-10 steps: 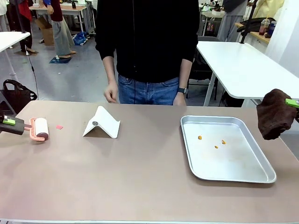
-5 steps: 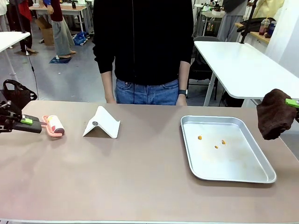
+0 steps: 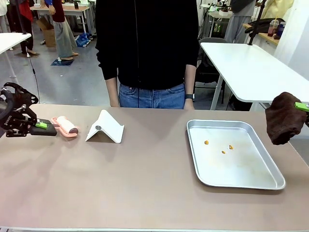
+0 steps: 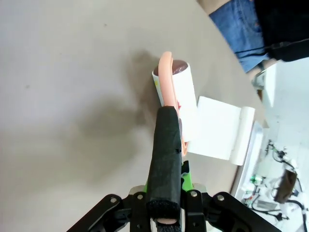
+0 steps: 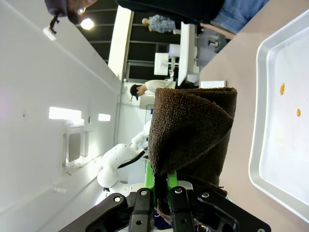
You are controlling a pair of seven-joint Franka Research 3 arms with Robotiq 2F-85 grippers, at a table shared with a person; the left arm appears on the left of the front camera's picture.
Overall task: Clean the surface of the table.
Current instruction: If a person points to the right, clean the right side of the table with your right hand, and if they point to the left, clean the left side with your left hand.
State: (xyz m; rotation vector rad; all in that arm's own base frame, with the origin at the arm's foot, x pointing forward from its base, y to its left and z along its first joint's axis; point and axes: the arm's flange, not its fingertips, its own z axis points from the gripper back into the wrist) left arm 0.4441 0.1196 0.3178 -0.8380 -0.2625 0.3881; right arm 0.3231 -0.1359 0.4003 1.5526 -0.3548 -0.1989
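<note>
Got the lint roller [image 3: 66,126] clamped in the left gripper [image 3: 42,125], low at the table's [image 3: 145,183] far left, presumably for picking up bits. Keeping the brown cloth [image 3: 282,118] pinched in the right gripper [image 3: 301,106] off the right edge, probably for wiping.

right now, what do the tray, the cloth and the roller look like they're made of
The tray: probably aluminium or steel, silver with a dull sheen and a rolled rim.
The cloth: dark brown terry-like fabric, its fuzzy pile plain in the right wrist view.
The roller: pink frame, likely smooth plastic; white drum, possibly sticky paper, though that is unsure.
</note>
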